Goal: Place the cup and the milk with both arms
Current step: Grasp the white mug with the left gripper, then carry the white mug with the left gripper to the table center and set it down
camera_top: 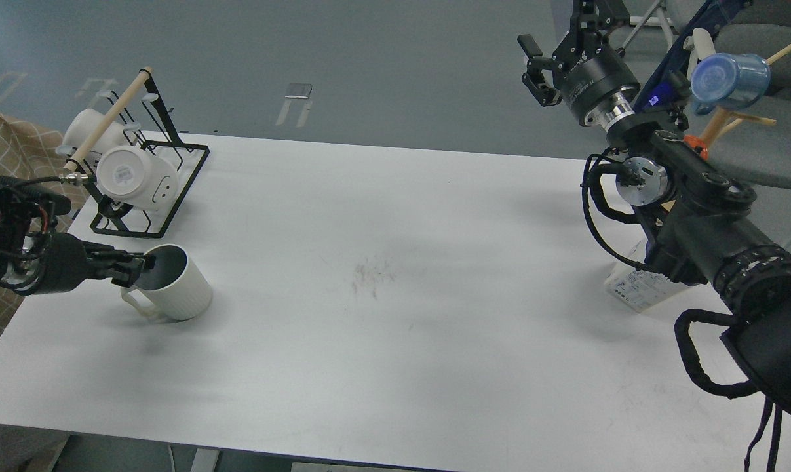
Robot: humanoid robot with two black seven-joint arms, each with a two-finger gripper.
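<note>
our left gripper has its dark fingers pinched on the near rim of the cup, one finger seeming to reach inside the dark grey interior. the cup is tilted, its handle pointing down toward us and its ribbed side over the white table near the left edge. just behind it stands a black wire rack with a wooden dowel, holding white mugs bottom-outward.

our right gripper is raised high beyond the table's far right corner, its fingers spread apart and gripping nothing. below that arm's thick links, the milk shows only as a white lower part with small print at the table's right edge, mostly hidden by the arm; we cannot tell whether it stands or lies. a translucent blue cup hangs on a wooden peg stand at the upper right, well apart from the cup.
</note>
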